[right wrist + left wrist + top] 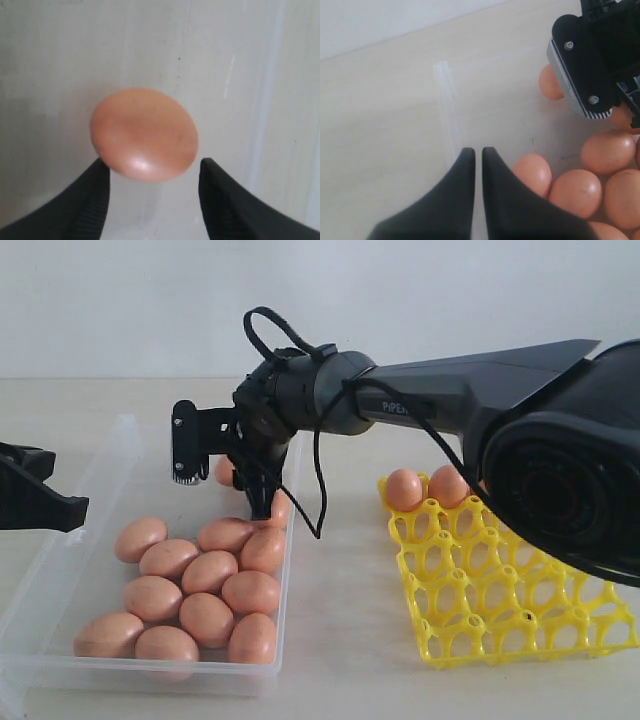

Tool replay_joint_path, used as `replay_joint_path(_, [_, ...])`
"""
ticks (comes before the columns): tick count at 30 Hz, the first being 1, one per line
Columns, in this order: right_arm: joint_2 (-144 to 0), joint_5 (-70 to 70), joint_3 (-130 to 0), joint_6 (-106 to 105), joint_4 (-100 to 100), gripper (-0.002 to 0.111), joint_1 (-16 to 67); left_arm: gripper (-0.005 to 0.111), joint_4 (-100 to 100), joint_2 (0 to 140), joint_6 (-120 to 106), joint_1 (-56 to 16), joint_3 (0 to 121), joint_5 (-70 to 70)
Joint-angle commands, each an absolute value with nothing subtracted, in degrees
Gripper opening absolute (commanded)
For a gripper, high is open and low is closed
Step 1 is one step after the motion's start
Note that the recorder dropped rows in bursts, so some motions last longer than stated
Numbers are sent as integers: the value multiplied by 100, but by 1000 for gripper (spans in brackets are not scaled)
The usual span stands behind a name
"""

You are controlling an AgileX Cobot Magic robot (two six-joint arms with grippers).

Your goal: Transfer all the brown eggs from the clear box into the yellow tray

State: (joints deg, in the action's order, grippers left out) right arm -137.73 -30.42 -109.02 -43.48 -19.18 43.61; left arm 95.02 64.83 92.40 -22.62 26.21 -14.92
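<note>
Several brown eggs [210, 572] lie in the clear box [60, 580] on the left. My right gripper [222, 480] reaches across to the box's far end and stands open over one lone brown egg [144, 134]. In the right wrist view the right gripper [155, 162] has a fingertip on either side of that egg's edge, with a gap on one side. The yellow tray [500, 610] lies on the right with at least three eggs [404, 488] in its far row. My left gripper [478, 150] is shut and empty over the box's left wall.
The right arm's dark body [560, 450] fills the upper right and hides part of the tray's far side. A black cable [318, 490] hangs from the right wrist over the gap between box and tray. The box wall [447, 100] runs just beyond my left fingertips.
</note>
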Motion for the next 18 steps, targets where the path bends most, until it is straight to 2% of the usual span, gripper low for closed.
replay_joint_path(1, [-13784,-2870,-10928,-4419,-2165,49,4397,4,9535,6433,9242,-2243,2599,-1460])
replay_joint_path(9, [-13784,-2915,-10928,-4251,-2123,49,4397,4,9535,6433,9242,-2243,2599,-1460])
replay_joint_path(18, [-13215,-3308,-10928,-1528,-2123,49,4397,4,9557,6433,9242,-2243,2599,-1459])
